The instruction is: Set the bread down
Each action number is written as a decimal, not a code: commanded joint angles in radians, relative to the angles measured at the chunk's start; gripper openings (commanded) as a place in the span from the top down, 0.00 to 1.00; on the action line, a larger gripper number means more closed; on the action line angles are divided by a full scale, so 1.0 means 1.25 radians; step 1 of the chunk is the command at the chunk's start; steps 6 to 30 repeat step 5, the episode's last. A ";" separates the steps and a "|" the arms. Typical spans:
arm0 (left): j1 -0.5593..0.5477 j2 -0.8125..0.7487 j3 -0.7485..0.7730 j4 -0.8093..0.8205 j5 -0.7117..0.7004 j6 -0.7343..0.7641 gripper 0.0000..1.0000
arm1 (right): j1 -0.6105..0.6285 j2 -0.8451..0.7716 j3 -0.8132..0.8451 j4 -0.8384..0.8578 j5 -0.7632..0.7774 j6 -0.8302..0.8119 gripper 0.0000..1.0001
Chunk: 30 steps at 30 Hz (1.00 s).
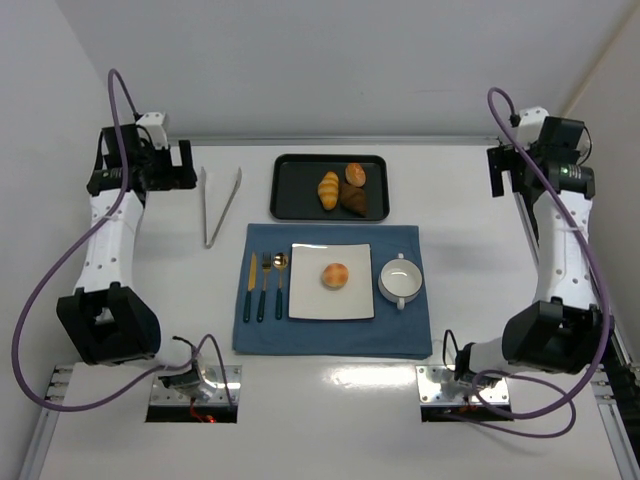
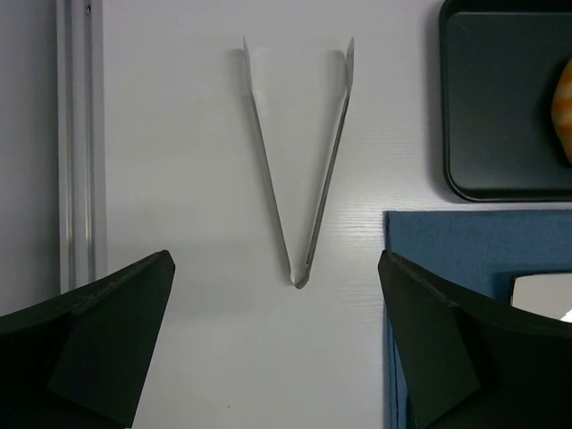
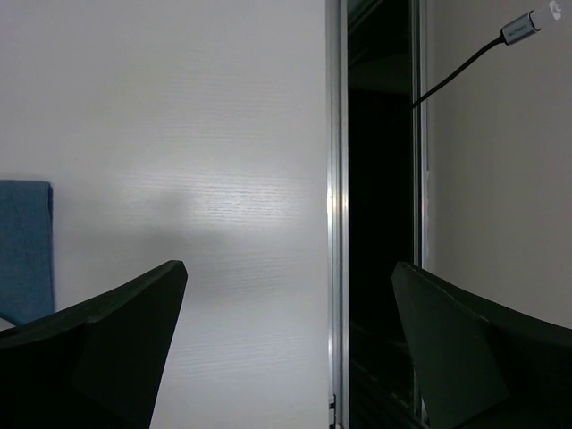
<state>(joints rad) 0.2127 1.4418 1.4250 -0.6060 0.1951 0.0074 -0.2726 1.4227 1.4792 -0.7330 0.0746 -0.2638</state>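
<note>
The bread (image 1: 335, 275) – a small round golden bun with a paler crown – sits at the centre of the white square plate (image 1: 310, 303) in the middle of the overhead frame, which reads as the task's placing done. The plate lies on a blue placemat (image 1: 330, 338), with a knife (image 1: 251, 287), fork (image 1: 265, 286) and spoon (image 1: 280, 282) ranged to its left and a white two-handled bowl (image 1: 399, 281) to its right, the layout of a set meal. Above it in the frame, a black tray (image 1: 285, 203) holds the leftovers: a yellow ridged croissant (image 1: 328, 189), a dark roll (image 1: 352, 200) and another small bun (image 1: 355, 174). Metal tongs (image 2: 298, 275) lie loose on the white table (image 1: 150, 300) left of the tray, touched by nothing. Both arms are folded toward the upper corners, well apart from the setting – a parked pose that leaves the plate unobstructed. The left gripper (image 2: 274, 254) stands spread wide and empty above the tongs; the right gripper (image 3: 290, 263) is likewise spread wide and empty, looking down at bare table and its metal edge rail (image 3: 333, 214) at the right side
</note>
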 commanded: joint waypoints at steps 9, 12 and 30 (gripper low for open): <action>0.018 -0.026 0.007 -0.006 0.032 -0.002 0.00 | -0.007 -0.019 0.003 0.042 -0.004 0.029 0.00; 0.018 -0.026 0.007 -0.006 0.032 -0.002 0.00 | -0.007 -0.019 0.003 0.042 -0.004 0.029 0.00; 0.018 -0.026 0.007 -0.006 0.032 -0.002 0.00 | -0.007 -0.019 0.003 0.042 -0.004 0.029 0.00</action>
